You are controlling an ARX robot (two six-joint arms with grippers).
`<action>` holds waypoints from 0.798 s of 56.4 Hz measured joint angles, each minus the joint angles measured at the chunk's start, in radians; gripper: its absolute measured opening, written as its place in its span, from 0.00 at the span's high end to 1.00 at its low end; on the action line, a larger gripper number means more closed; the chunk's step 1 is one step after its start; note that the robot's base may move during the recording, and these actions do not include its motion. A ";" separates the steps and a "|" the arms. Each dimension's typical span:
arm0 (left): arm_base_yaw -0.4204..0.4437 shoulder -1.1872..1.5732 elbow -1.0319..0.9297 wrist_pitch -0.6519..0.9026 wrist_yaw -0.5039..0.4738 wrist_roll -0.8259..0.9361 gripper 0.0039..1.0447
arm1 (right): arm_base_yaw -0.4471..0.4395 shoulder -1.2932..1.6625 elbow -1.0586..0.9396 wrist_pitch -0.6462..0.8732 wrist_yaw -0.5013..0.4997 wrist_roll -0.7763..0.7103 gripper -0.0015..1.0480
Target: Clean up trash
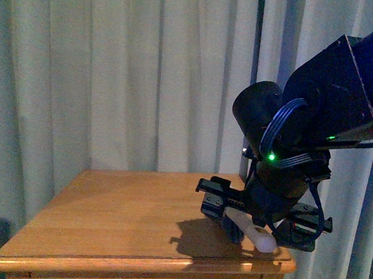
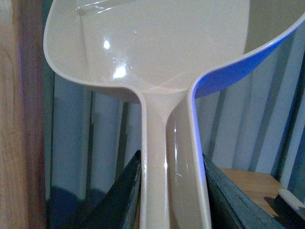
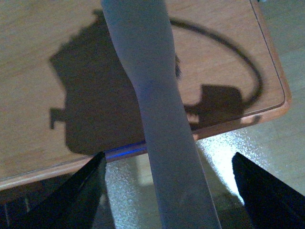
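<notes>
No trash shows in any view. My left gripper (image 2: 174,202) is shut on the handle of a cream plastic dustpan (image 2: 157,43), whose scoop is raised in front of the curtains. My right gripper (image 1: 262,220) hangs over the near right corner of the wooden table (image 1: 116,218). In the right wrist view the right gripper (image 3: 174,195) is open, and a pale grey handle (image 3: 152,86) runs between its dark fingers (image 3: 81,191) with gaps on both sides. That handle's whitish end (image 1: 261,238) pokes out near the table's edge. The left arm is out of the front view.
Pale curtains (image 1: 114,69) hang close behind the table. The table's rounded front edge (image 3: 200,133) lies under my right gripper, with shiny floor (image 3: 238,157) below it. A wooden panel (image 2: 14,119) stands beside the dustpan. Part of the tabletop (image 2: 252,183) shows past the left gripper.
</notes>
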 joint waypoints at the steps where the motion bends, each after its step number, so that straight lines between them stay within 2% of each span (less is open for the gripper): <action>1: 0.000 0.000 0.000 0.000 0.000 0.000 0.73 | 0.000 0.000 0.000 -0.002 -0.001 0.000 0.28; 19: 0.000 0.000 0.000 0.000 0.000 0.000 0.73 | -0.001 0.031 0.008 -0.025 -0.021 -0.006 0.72; 24: 0.000 0.000 0.000 0.000 0.000 0.000 0.73 | -0.002 0.032 0.012 -0.027 -0.013 -0.005 0.81; 35: 0.000 0.000 0.000 0.000 0.000 0.000 0.73 | -0.010 0.032 0.014 -0.009 -0.011 -0.028 0.81; 45: 0.000 0.000 0.000 0.000 -0.001 0.000 0.73 | -0.011 -0.021 -0.044 0.103 0.090 -0.132 0.81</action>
